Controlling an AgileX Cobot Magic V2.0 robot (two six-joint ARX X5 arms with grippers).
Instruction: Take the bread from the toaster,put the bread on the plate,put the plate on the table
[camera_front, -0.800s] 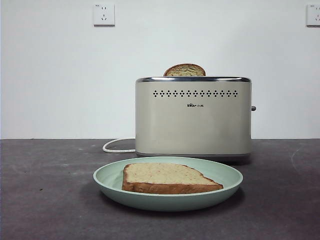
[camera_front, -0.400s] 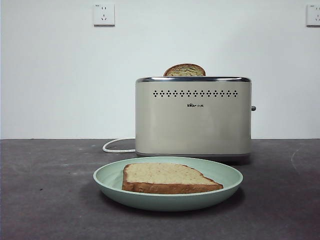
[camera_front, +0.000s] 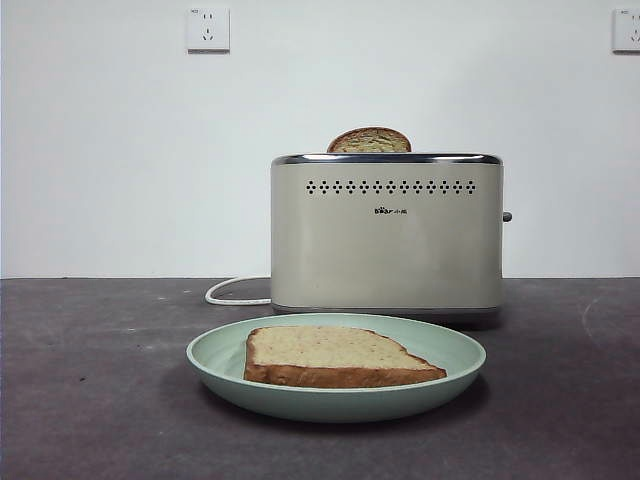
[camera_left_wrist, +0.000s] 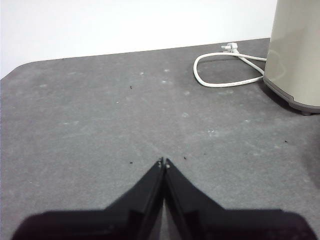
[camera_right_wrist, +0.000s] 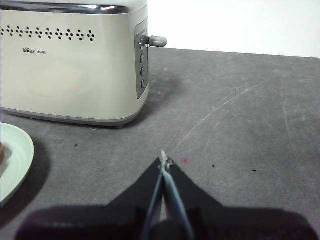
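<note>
**Nothing stirs: bread plated, plate down, both arms parked**

A plain white wall with two sockets backs the dark grey table (camera_front: 90, 400), and across the last second nothing on it has shifted. The plate (camera_front: 215, 360) sits flat on the table just in front of the toaster (camera_front: 386, 235), with the bread (camera_front: 330, 355) lying across its middle. A second slice (camera_front: 369, 140) pokes from the toaster's slot at 12 o'clock above the plate. The white cord (camera_front: 235, 293) loops away at about 9 o'clock from the toaster's base.

The left gripper (camera_left_wrist: 163, 162) hovers over bare table, jaws pressed together and holding nothing, cord and toaster corner ahead. The right gripper (camera_right_wrist: 164, 159) is likewise closed and empty, near the toaster's lever (camera_right_wrist: 155, 41) end.

That stillness suggests the task is finished, the arms merely waiting.
</note>
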